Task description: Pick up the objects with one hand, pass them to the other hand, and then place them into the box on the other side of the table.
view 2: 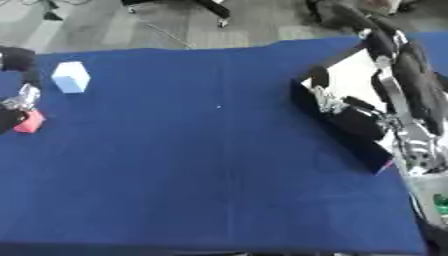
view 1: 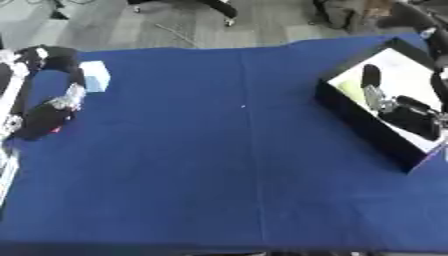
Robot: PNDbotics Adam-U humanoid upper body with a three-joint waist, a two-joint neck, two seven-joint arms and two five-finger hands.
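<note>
A pale blue cube stands on the blue table at the far left. Just in front of it lies a small red block, and my left hand hangs above it, partly covering it. On the right stands the black box with a white inside. My right hand hangs over the box's inside with its fingers stretched out and nothing in them. A yellow-green patch shows on the box floor near the hand.
The box's near wall stands up from the table on the right. Beyond the table's far edge are a grey floor and chair legs.
</note>
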